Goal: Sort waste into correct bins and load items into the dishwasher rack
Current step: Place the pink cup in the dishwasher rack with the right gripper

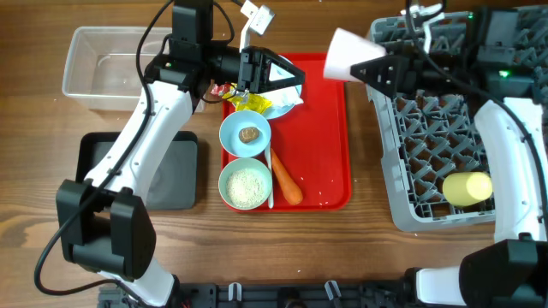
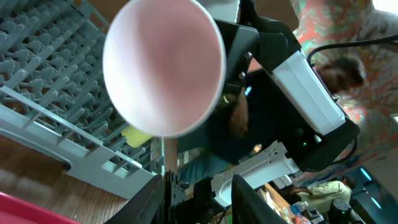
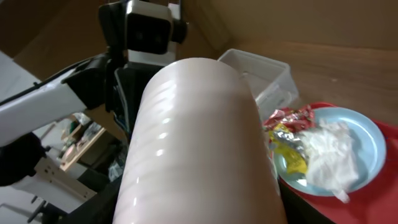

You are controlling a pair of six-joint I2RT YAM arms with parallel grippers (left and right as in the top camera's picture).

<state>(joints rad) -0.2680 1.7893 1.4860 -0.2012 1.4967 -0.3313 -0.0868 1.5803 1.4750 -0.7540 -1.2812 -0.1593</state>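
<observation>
Sideways, pale pink cup [image 1: 347, 56] gripped in right end effector [image 1: 381, 68].

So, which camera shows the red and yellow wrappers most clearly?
The right wrist view: the red and yellow wrappers lie close up at the rim of the plate, beside the white paper. The overhead view shows them small, next to the left pincer. The left wrist view does not show them.

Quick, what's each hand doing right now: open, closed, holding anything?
Left hand: open, holding nothing.
Right hand: closed on the pale pink cup.
</observation>
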